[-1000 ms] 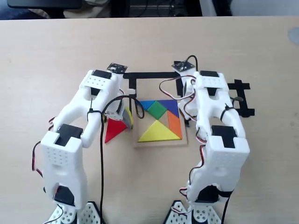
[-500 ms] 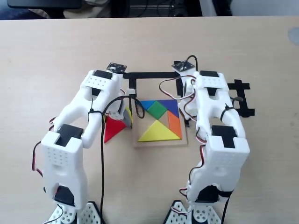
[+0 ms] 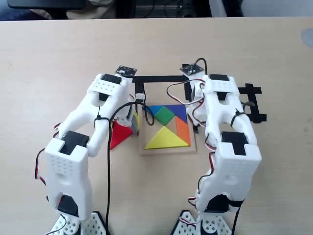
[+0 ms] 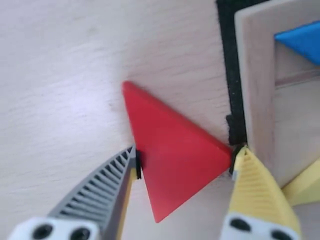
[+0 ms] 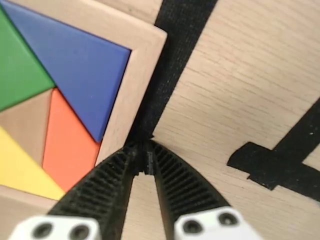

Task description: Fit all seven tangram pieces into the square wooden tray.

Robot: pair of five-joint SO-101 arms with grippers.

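My left gripper [image 4: 184,159] pinched the red triangle [image 4: 165,140] between its fingers, with the tray [image 4: 255,75] just beside the yellow finger. My right gripper [image 5: 145,161] sat closed, tips just outside the tray's rim.

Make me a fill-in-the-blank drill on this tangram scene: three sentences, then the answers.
1. The left gripper has its jaws against the red triangular tangram piece, which lies flat on the ___.
2. The right gripper, beside the square wooden tray, has its jaws ___ and holds nothing.
3. The tray holds ___ coloured pieces.

Missing words: table; shut; five.
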